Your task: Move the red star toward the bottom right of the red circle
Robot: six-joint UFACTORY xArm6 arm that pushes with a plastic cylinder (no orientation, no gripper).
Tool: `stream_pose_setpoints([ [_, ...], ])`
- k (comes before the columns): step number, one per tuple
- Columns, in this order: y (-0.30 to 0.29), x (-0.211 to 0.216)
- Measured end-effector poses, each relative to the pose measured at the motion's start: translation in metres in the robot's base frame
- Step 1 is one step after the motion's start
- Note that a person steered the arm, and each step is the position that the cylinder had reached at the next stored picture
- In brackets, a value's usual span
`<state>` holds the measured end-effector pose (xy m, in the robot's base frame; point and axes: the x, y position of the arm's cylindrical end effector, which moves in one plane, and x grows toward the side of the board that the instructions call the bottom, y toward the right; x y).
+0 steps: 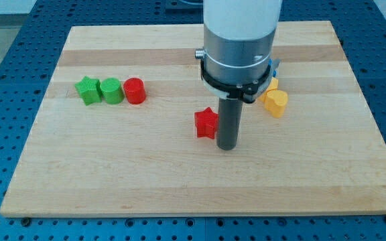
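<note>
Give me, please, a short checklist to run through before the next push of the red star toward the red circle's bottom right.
1. My tip is beside the red star, on its right in the view: ok.
2. Tip touches the star: cannot tell, they look adjacent.
3. Red circle is in sight, at the view's left beside the green cylinder and green star: ok.
4. Board between star and circle holds no block: ok.
5. Yellow blocks lie off the path, behind the arm: ok.
6. Star already at the goal: not ok.

My tip [227, 146] just right of red star [206, 124], red circle [135, 90] far left
</note>
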<state>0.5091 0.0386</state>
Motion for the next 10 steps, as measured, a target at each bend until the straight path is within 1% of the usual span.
stream_pose_setpoints([
  [2, -0.01, -0.017],
  [6, -0.047, -0.022],
  [10, -0.075, -0.055],
])
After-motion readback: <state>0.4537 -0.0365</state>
